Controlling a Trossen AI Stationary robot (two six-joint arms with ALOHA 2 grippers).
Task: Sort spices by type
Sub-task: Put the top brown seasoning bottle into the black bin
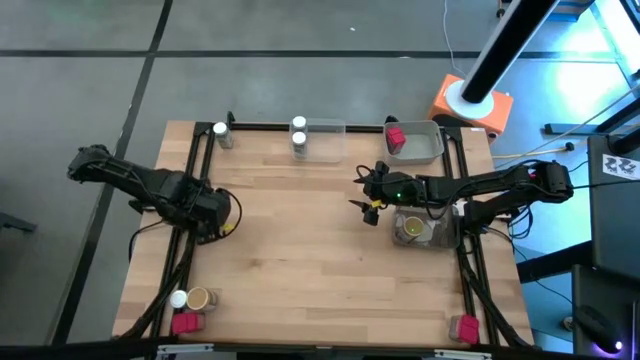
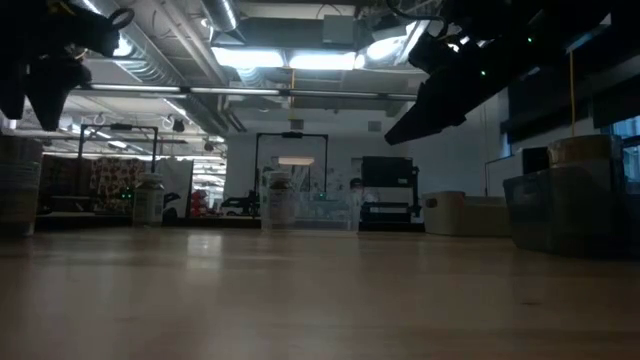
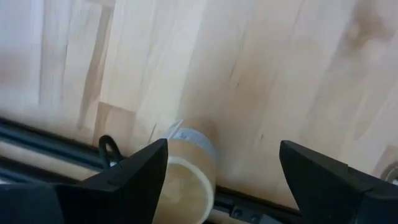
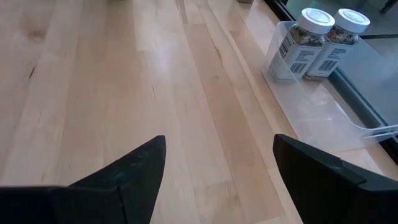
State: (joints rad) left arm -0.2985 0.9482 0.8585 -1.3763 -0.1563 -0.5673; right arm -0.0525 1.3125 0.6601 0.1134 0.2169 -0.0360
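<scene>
Both grippers hang wide and empty, so the left gripper [image 3: 221, 180] should probably centre over the tan jar [image 3: 186, 180] before closing.

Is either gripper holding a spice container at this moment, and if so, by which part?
No, nothing is held. The left gripper is open above the table, with a tan jar beyond its fingers. The right gripper is open over bare wood.

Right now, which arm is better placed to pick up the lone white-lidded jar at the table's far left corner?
Left. The left gripper is open on that side of the table, nearer the jar. The right gripper, also open, hovers mid-table beside the tan jar's tray.
</scene>
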